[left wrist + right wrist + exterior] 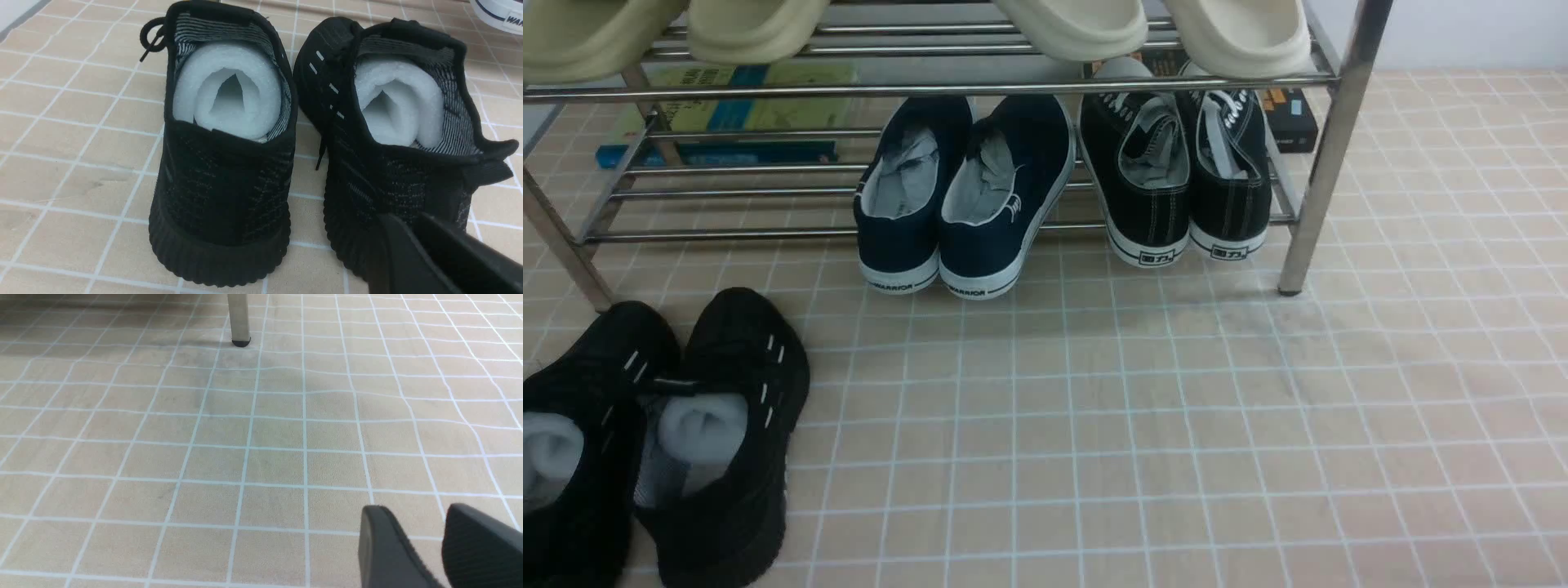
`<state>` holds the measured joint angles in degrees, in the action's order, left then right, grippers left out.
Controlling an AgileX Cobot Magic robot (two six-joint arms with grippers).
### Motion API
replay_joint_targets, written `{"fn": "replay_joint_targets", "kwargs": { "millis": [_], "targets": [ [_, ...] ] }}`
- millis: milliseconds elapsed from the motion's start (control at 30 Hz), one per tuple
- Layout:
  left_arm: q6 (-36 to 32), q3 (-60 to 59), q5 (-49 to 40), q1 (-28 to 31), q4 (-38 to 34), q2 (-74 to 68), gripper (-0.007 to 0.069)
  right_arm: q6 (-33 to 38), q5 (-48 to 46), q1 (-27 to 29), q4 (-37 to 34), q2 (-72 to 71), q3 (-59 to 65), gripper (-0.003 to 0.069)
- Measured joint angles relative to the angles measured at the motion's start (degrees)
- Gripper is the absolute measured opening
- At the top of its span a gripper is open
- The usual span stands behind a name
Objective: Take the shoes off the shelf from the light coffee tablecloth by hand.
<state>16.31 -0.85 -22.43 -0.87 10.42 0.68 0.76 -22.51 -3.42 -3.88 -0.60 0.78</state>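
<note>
Cloth (1176, 408), tan with a pale grid of squares, spreads under everything. Rack (1307, 196) of shiny tubes stands on its far part, cream clogs (1241, 41) on the upper tier. Black knit pair (735, 457) sits on the cloth at near left, white rolls of padding inside. On the lower tier, navy slip-ons (980, 204) rest near the middle, and the sneakers (1160, 188), the pair to fetch, lie just right of them, close to the rack's right leg.

Both sneakers are side by side, heels toward the near side and toes pointing away under the upper rail, so their long axes run near to far. They are black canvas with white laces, pale stitching, grey lining, and white soles with a small label at each heel, which overhang the near rail.

Right gripper (412, 535) has its fingers parted with nothing between them, over bare cloth. Left gripper (400, 245) has its fingers slightly parted, by the knit pair. The right arm seems the nearer one; from its fingers the sneakers probably lie farther off and to the left, so the reach should go that way, heels first.
</note>
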Motion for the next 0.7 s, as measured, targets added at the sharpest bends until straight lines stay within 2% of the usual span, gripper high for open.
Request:
{"fn": "replay_joint_targets", "kwargs": {
  "millis": [700],
  "targets": [
    [0.0,0.0,0.0,0.0,0.0,0.0,0.0127,0.0,0.0,0.0,0.1,0.0,0.0,0.0239]
  ]
}}
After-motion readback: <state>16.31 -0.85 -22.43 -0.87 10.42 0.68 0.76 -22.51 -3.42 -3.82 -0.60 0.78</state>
